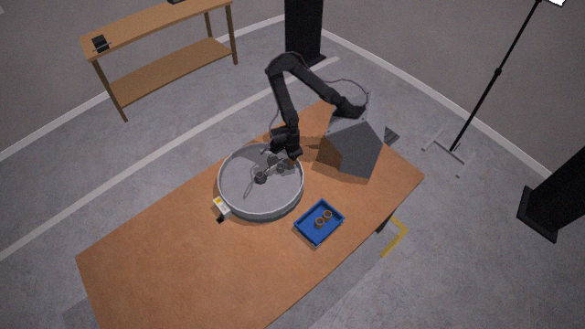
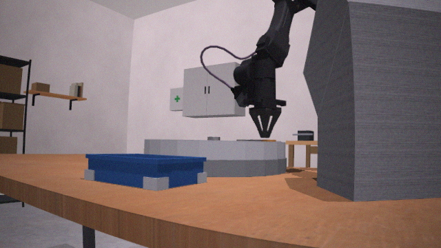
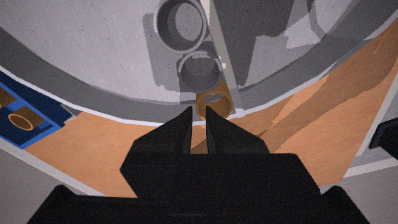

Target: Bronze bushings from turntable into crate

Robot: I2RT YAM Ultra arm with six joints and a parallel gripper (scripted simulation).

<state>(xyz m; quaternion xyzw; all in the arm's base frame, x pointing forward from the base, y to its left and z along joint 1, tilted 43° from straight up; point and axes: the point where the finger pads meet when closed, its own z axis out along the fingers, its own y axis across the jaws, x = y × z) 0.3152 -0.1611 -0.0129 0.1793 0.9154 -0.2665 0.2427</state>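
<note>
My gripper (image 1: 294, 159) (image 2: 264, 136) (image 3: 199, 111) is nearly shut and empty, with a narrow gap between its fingertips. It points down over the near rim of the grey turntable (image 1: 238, 192) (image 2: 213, 149) (image 3: 100, 65). A bronze bushing (image 1: 292, 162) (image 2: 270, 140) (image 3: 215, 106) stands on the turntable just beyond and below the fingertips, beside the rim. A steel bushing (image 1: 281, 168) (image 3: 200, 77) is right next to it, and a larger steel bushing (image 1: 260, 178) (image 3: 169, 35) stands further in. The blue crate (image 1: 316, 235) (image 2: 120, 169) holds two bronze bushings (image 1: 319, 223) (image 1: 327, 215).
A thin pale bar (image 3: 222, 50) runs over the turntable close beside the bushings. A small white and yellow device (image 1: 222, 207) sits against the turntable's outer side. The large grey arm pedestal (image 1: 356, 148) (image 2: 386, 103) stands on the wooden table (image 1: 183, 256) to the right of the turntable.
</note>
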